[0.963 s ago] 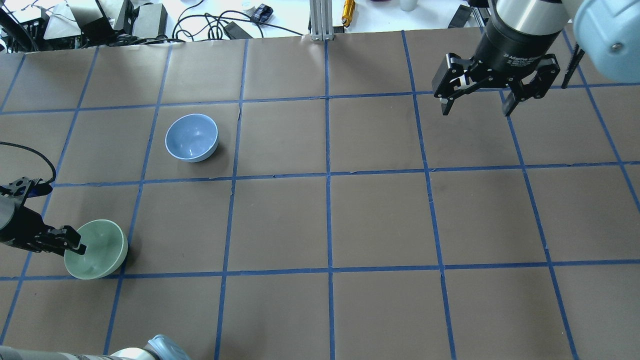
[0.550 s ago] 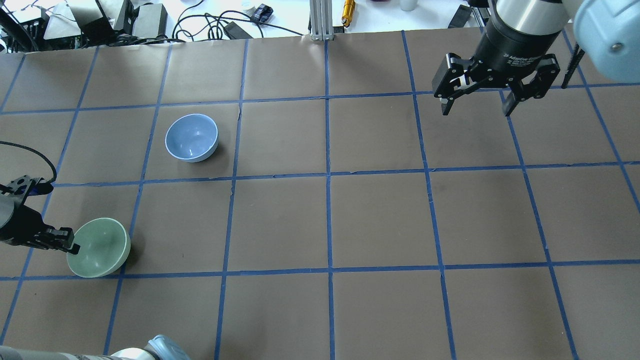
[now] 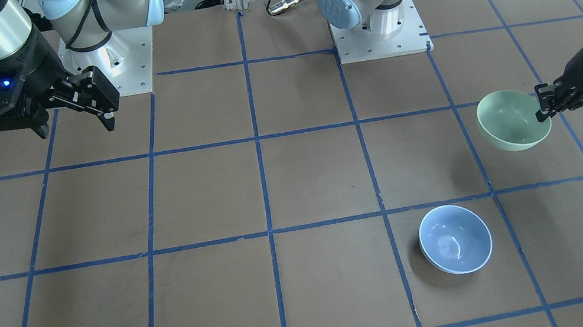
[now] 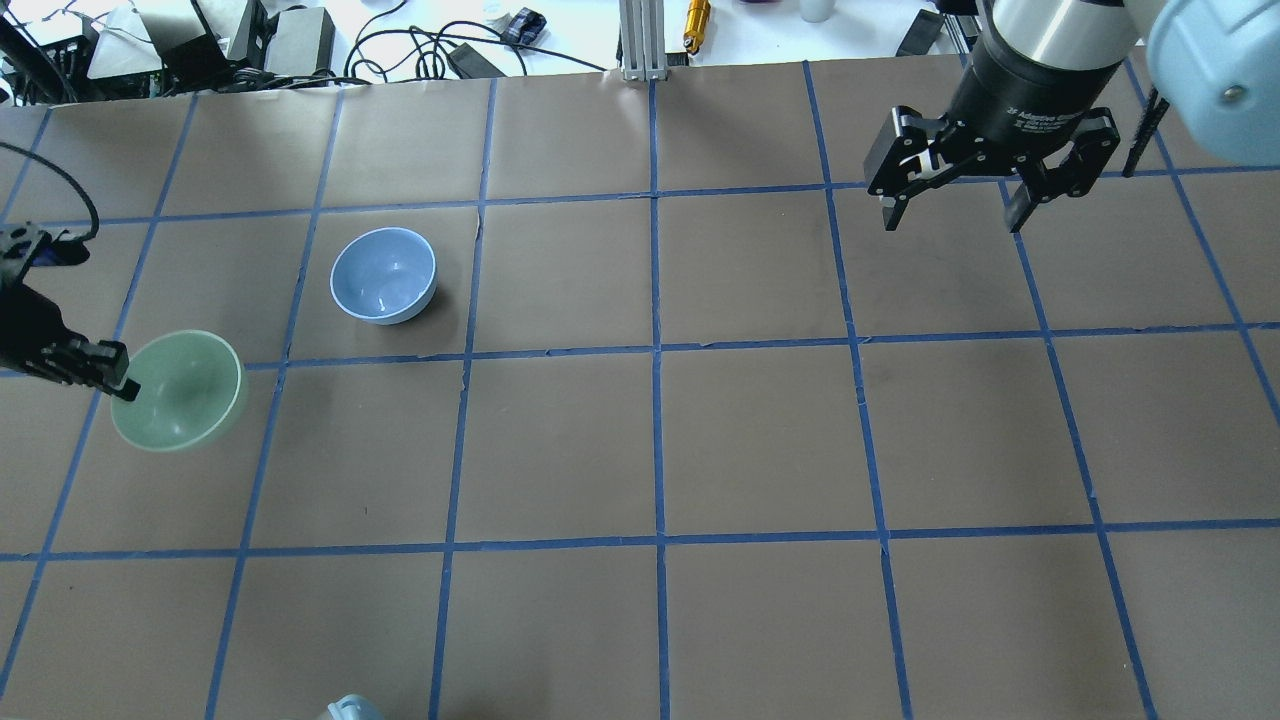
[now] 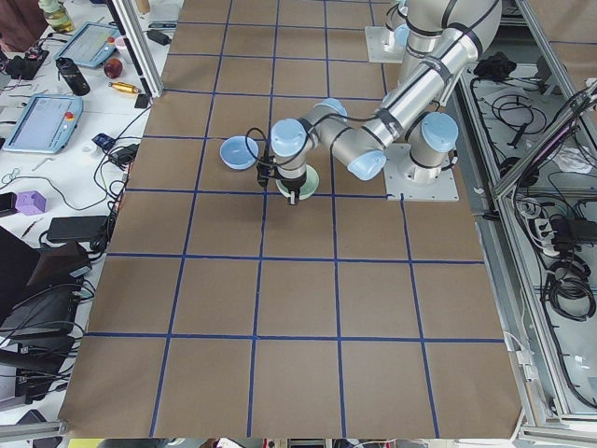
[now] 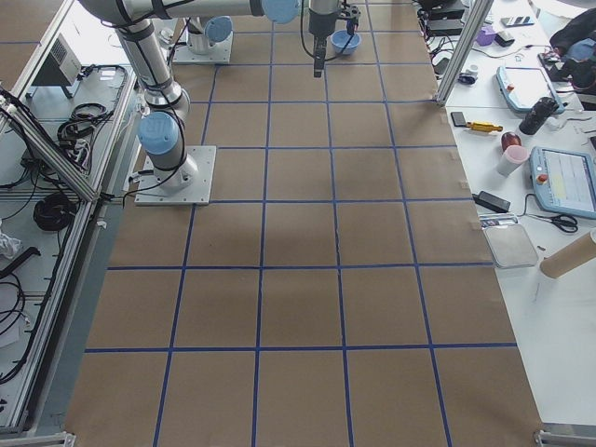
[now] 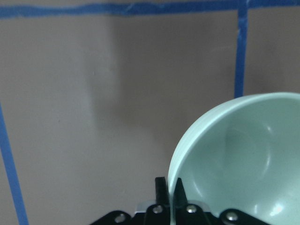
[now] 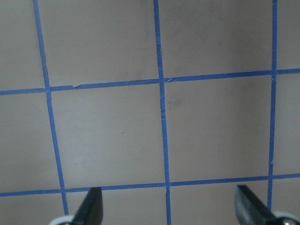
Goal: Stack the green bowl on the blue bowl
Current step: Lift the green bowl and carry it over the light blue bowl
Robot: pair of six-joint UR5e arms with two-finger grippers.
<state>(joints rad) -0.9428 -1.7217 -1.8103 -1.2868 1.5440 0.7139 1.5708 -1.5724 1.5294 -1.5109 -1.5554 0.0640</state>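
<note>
My left gripper is shut on the rim of the pale green bowl and holds it above the table at the left. The same grip shows in the front view on the green bowl, and in the left wrist view with the green bowl tilted. The blue bowl stands upright on the table, up and to the right of the green one; it also shows in the front view. My right gripper is open and empty, high over the far right.
The table is brown with a blue tape grid. Cables and boxes lie beyond its far edge. The two arm bases stand at the robot's side.
My left gripper has lifted the green bowl off the table and carried it away from the near edge, towards the blue bowl's row. The right arm has not moved.
</note>
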